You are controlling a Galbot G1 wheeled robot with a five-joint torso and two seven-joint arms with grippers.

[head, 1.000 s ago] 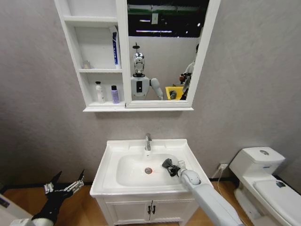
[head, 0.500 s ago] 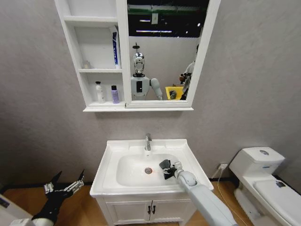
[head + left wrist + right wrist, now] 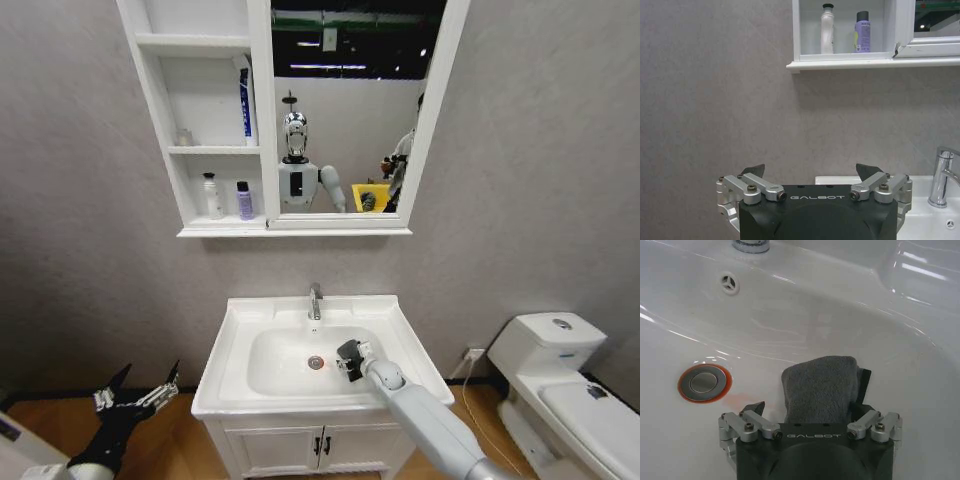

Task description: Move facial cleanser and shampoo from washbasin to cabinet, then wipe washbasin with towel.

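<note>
The dark grey towel point(image 3: 820, 387) lies on the sloping inside of the white washbasin point(image 3: 232, 330) bowl, just beside the drain point(image 3: 704, 382). My right gripper point(image 3: 347, 357) is down in the bowl over the towel. Its fingers stand wide apart with the cloth between them, touching one finger. On the lowest shelf of the cabinet point(image 3: 200, 150) stand a white bottle point(image 3: 827, 29) and a purple bottle point(image 3: 862, 32). A blue-and-white tube point(image 3: 243, 100) stands on the middle shelf. I cannot tell which is the facial cleanser or shampoo. My left gripper point(image 3: 135, 393) hangs open, low beside the vanity.
The chrome tap point(image 3: 314, 300) rises at the back of the basin. A framed mirror point(image 3: 350, 110) joins the shelves. Below the basin are the vanity doors point(image 3: 320, 445), and a white toilet point(image 3: 560, 380) stands to the right.
My right gripper has slid the towel leftward across the bowl, closer to the drain. The left arm has not moved.
</note>
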